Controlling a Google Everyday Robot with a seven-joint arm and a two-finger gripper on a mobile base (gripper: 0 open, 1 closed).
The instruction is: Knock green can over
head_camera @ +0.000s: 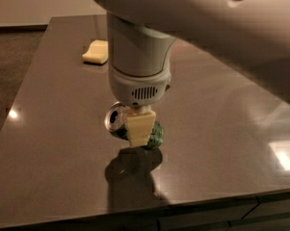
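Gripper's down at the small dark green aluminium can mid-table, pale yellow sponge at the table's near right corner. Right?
Not quite. The camera view shows the pale yellow rectangular sponge at the far left of the dark grey glossy table, not its near right corner. The rest holds: the gripper is down at the small dark green aluminium can mid-table.

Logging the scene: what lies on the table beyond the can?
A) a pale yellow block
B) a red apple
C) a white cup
A: the pale yellow block lies far back, beyond the gripper, which is down at the can.
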